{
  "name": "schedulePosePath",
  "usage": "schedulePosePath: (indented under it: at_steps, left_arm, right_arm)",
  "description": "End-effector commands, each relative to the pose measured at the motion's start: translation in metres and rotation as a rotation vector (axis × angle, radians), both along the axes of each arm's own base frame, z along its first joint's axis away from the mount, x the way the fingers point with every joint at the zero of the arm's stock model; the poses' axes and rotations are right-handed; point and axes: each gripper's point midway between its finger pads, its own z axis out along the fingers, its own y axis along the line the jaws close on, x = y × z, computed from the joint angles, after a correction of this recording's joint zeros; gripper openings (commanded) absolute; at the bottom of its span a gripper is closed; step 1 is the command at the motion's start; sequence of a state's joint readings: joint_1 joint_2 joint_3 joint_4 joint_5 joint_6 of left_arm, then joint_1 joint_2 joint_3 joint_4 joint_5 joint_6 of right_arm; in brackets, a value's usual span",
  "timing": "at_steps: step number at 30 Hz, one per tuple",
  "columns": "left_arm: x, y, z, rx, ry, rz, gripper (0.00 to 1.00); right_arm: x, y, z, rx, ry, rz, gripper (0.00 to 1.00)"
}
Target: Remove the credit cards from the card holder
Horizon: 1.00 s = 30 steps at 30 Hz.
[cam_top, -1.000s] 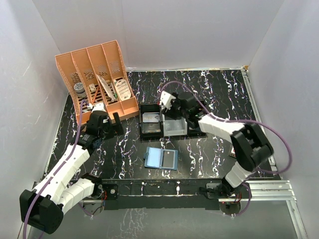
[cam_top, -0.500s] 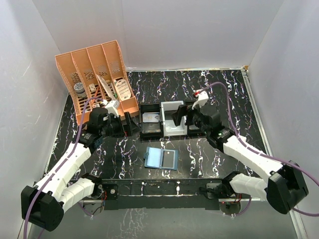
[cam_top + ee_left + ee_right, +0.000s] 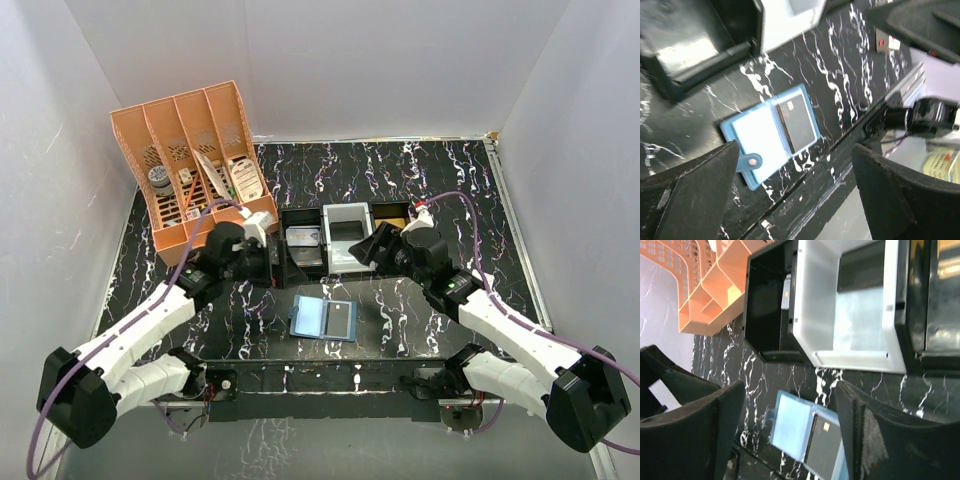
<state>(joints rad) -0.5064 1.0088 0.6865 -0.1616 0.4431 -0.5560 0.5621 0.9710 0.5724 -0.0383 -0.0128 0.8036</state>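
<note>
Both arms [image 3: 150, 318] [image 3: 505, 322] nearer one card holder [image 3: 312, 318]

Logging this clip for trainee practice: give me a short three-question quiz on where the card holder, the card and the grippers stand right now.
1. True or false: the left gripper is clamped on the card holder.
2. Where is the black credit card? A: in the white tray. B: in the open card holder. C: on the bare table.
3. Fill in: the right gripper has its jaws ___, with nothing between them.
Key: 1 false; 2 B; 3 open.
</note>
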Motion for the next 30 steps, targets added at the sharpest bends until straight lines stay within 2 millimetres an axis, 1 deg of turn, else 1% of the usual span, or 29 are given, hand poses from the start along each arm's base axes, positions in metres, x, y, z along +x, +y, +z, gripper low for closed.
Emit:
schedulePosePath:
  at_steps: [1,2,4,6,9,11,14,17,18,19,20,24,27,30]
  left_arm:
    - [-0.017,-0.020,-0.015,0.099,-0.024,-0.038,0.94]
    - [-0.019,-0.021,-0.018,0.116,-0.013,-0.034,0.94]
    - [-0.019,-0.024,-0.021,0.117,0.009,-0.021,0.91]
    - [-0.019,-0.030,-0.018,0.087,0.009,-0.015,0.91]
    - [-0.023,-0.042,-0.022,0.063,0.022,-0.039,0.90]
    - [-0.025,-0.047,-0.030,0.088,0.043,-0.054,0.88]
    - [-0.028,-0.050,-0.040,0.122,0.079,-0.049,0.84]
    - [-0.033,-0.054,-0.047,0.119,0.107,-0.053,0.83]
    - [-0.034,-0.056,-0.050,0.117,0.114,-0.057,0.81]
    - [-0.036,-0.059,-0.053,0.119,0.121,-0.064,0.78]
    - [-0.037,-0.061,-0.055,0.126,0.127,-0.070,0.76]
    - [-0.037,-0.065,-0.063,0.147,0.143,-0.062,0.70]
    - [-0.037,-0.070,-0.063,0.125,0.145,-0.060,0.68]
    - [-0.038,-0.074,-0.068,0.137,0.158,-0.075,0.63]
  right_arm:
    - [-0.015,0.009,0.008,0.111,0.108,0.007,0.67]
    - [-0.019,0.009,0.005,0.121,0.120,0.016,0.62]
    - [-0.026,0.010,-0.001,0.134,0.149,0.024,0.57]
    - [-0.032,0.012,-0.008,0.150,0.185,0.035,0.56]
    - [-0.038,0.016,-0.020,0.178,0.258,0.036,0.55]
    - [-0.042,0.019,-0.027,0.198,0.295,0.044,0.49]
    - [-0.049,0.026,-0.037,0.214,0.337,0.078,0.44]
    - [-0.057,0.031,-0.057,0.226,0.391,0.105,0.42]
    - [-0.059,0.032,-0.063,0.229,0.413,0.106,0.38]
    - [-0.060,0.034,-0.066,0.234,0.422,0.118,0.34]
    - [-0.061,0.037,-0.067,0.241,0.424,0.134,0.33]
    - [-0.065,0.043,-0.073,0.225,0.455,0.173,0.29]
    - [-0.068,0.046,-0.079,0.228,0.486,0.183,0.27]
    - [-0.073,0.046,-0.087,0.221,0.517,0.178,0.24]
